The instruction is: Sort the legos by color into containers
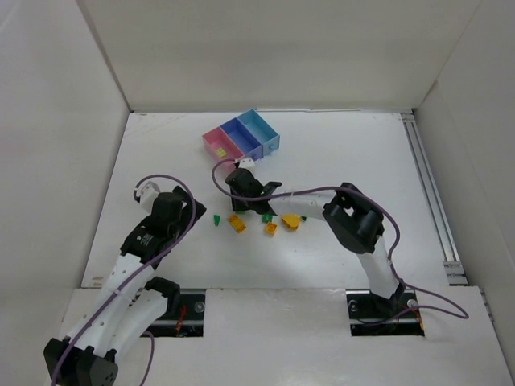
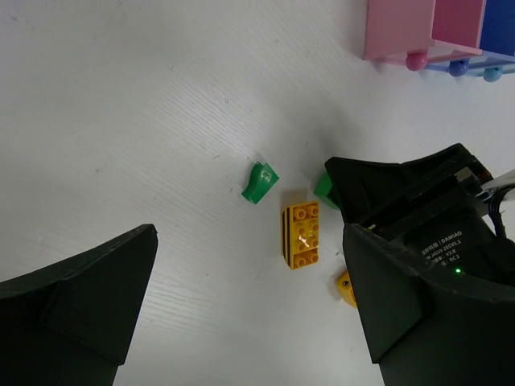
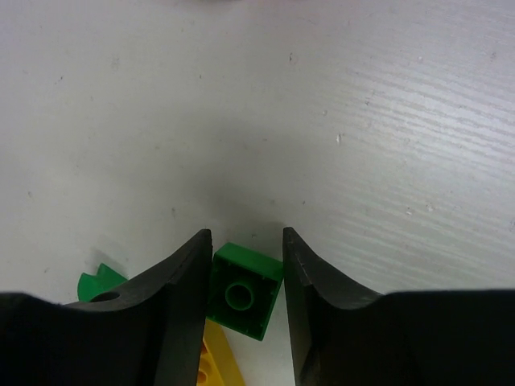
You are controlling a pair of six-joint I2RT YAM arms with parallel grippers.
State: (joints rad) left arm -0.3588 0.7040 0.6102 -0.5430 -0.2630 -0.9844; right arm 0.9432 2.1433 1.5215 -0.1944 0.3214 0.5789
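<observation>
The three joined containers stand at the back: pink (image 1: 217,143), purple-blue (image 1: 240,137) and light blue (image 1: 261,129). Loose legos lie on the table in front of them: a green piece (image 1: 217,219), an orange-yellow brick (image 1: 236,223) and two orange-yellow pieces (image 1: 271,228) (image 1: 290,221). My right gripper (image 3: 246,233) points down at the table with its jaws closed in against a dark green brick (image 3: 245,289), which rests on the table. My left gripper (image 2: 249,233) hovers open to the left, holding nothing; the green piece (image 2: 259,182) and the orange-yellow brick (image 2: 301,235) lie ahead of it.
White walls box in the table on the left, back and right. A metal rail (image 1: 430,193) runs along the right edge. The right arm's purple cable (image 1: 221,173) loops near the pink container. Another small green piece (image 1: 303,217) lies right of the orange-yellow ones.
</observation>
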